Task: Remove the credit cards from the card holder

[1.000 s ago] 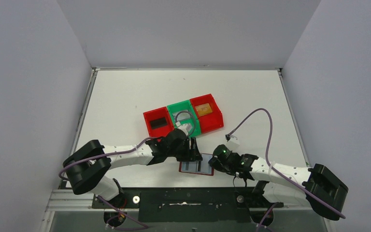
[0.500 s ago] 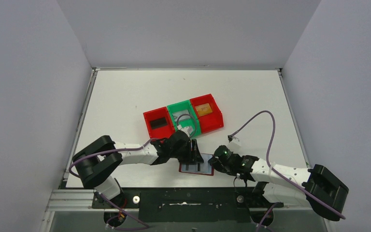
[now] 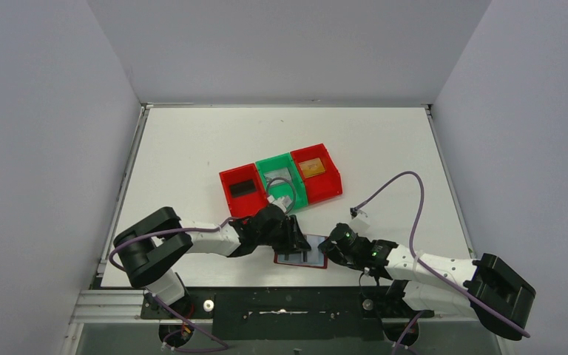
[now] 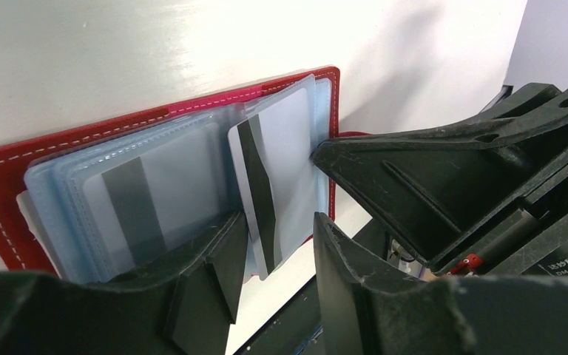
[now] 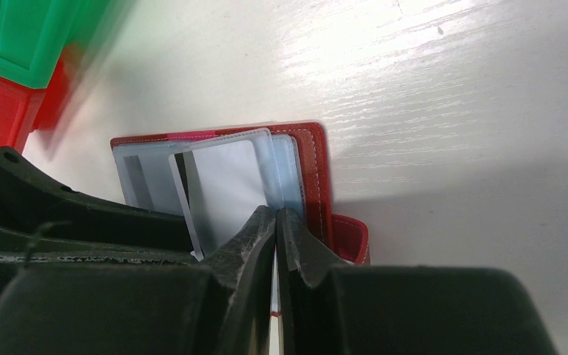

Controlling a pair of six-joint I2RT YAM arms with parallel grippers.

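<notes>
Card holder (image 3: 301,257), a dark red wallet-like booklet, lies open at the middle of the worktop's near edge, between the left gripper (image 3: 296,235) and the right gripper (image 3: 330,246). From the left wrist, the fingers (image 4: 214,266) stand spread either side of a thin silver-grey card (image 4: 281,170) with a black stripe, tilted up out of its clear pocket. From the right wrist, the fingers (image 5: 251,244) are pressed together, apparently pinching the holder's pocket edge.
</notes>
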